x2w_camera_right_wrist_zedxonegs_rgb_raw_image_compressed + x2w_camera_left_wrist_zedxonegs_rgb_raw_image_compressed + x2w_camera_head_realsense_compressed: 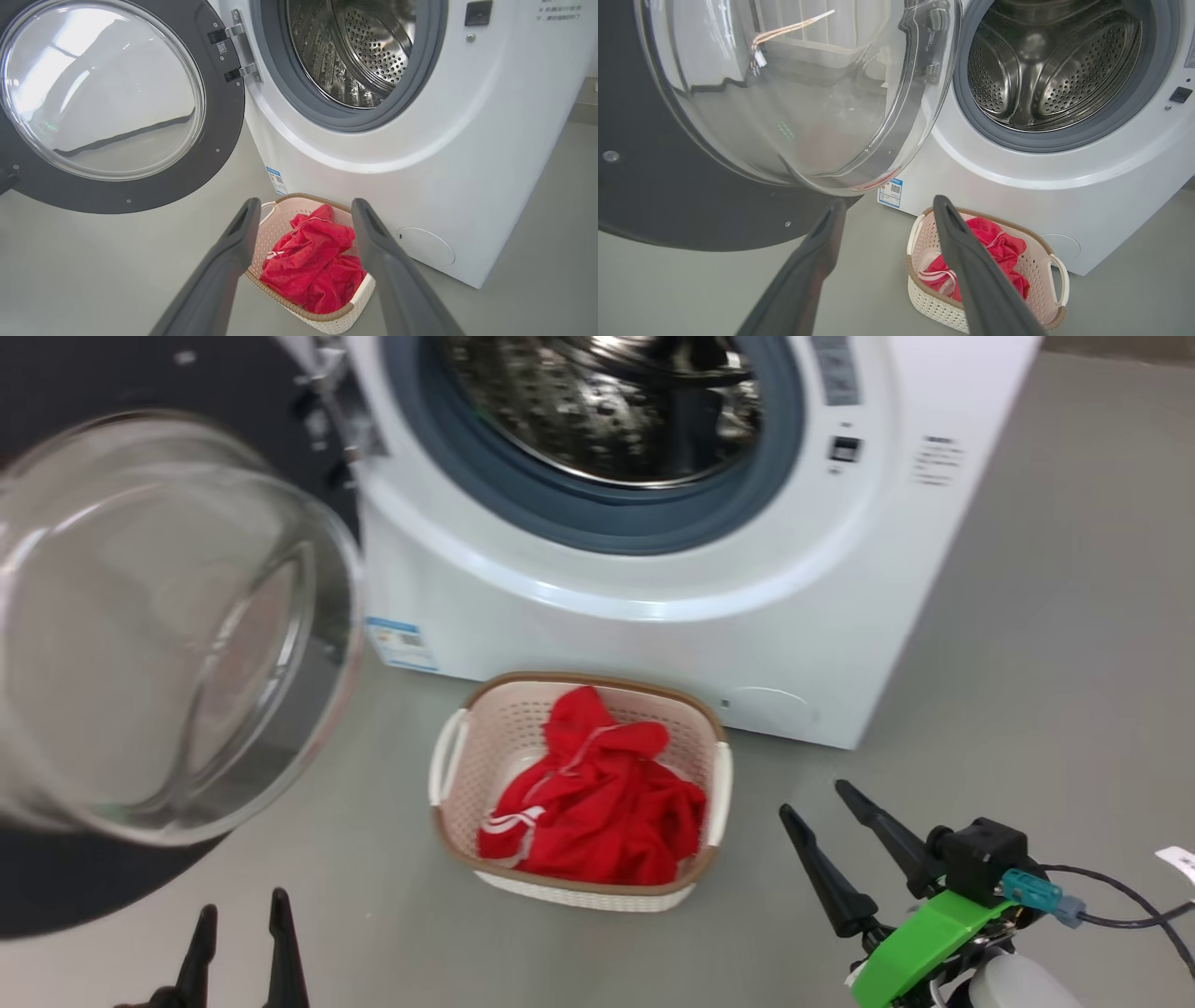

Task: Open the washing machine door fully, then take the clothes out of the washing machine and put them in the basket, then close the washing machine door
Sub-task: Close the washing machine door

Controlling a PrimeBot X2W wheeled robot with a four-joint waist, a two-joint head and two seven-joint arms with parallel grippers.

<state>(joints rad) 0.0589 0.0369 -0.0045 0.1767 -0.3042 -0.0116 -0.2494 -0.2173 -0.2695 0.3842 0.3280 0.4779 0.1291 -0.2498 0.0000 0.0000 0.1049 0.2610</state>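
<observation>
At six o'clock below the washing machine (653,644), the basket (597,683) holds the clothes (597,803); the drum (607,401) looks empty. The washing machine door (159,635) is open at nine o'clock. Left claw (242,903) and right claw (812,798) gape empty.

floor (1027,644): smooth pale grey, soft sheen | darker band (585,100): there, running along the floor's far edge | white tag (1179,862): over the floor's right side, cut off, print unreadable
</observation>
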